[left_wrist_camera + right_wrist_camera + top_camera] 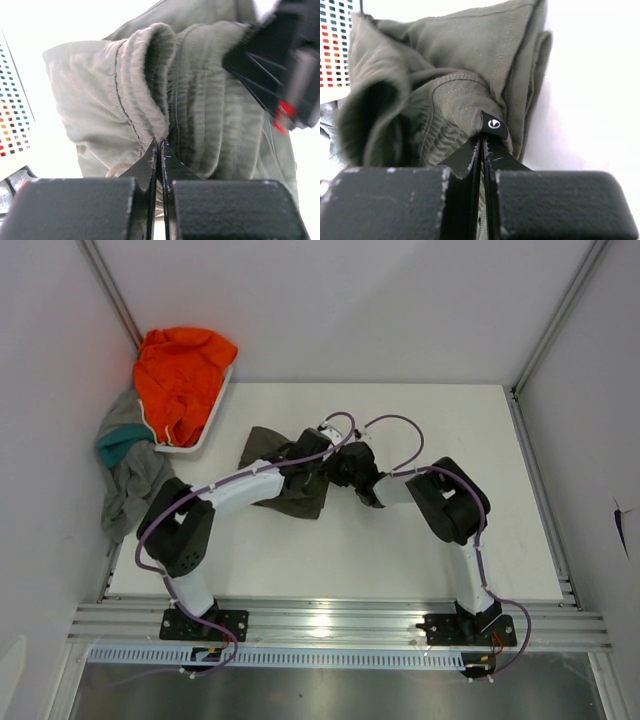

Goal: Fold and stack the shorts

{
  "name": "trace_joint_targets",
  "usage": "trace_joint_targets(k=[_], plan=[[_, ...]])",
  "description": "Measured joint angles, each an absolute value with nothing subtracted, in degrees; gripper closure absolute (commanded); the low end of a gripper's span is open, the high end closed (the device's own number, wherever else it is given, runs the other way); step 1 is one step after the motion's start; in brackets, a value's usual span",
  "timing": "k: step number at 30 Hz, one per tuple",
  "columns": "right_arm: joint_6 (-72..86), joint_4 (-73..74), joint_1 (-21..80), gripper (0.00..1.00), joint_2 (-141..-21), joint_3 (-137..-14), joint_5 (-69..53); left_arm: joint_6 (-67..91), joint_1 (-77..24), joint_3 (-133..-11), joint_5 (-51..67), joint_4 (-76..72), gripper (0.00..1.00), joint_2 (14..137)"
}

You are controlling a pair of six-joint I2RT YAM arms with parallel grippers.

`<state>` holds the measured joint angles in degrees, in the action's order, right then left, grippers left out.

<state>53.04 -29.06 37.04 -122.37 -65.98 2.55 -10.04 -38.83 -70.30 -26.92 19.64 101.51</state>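
The olive green shorts lie bunched on the white table left of its middle. My left gripper and my right gripper meet over their right end. In the left wrist view my left gripper is shut on a fold of the ribbed waistband, with the right gripper close at the upper right. In the right wrist view my right gripper is shut on the shorts' edge just below a small black label. The grey shorts hang off the table's left edge.
A white tray at the back left corner holds the orange garment. A teal garment lies below it, beside the grey cloth. White walls and metal rails enclose the table. The tray's perforated side shows at the left of both wrist views.
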Motion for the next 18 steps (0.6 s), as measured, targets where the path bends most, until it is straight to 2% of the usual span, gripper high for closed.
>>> trace_joint_targets(k=[5,18], plan=[[53.17,-29.02,36.07,0.98,-123.33,-67.26,1.04,-11.07,-40.73,-66.59,-27.38,16.97,0.99,97.27],[53.93,-29.54,35.48,0.98,-124.46,-68.27,-1.56,-12.08,-42.83,-66.52,-27.49,14.35,0.99,97.06]])
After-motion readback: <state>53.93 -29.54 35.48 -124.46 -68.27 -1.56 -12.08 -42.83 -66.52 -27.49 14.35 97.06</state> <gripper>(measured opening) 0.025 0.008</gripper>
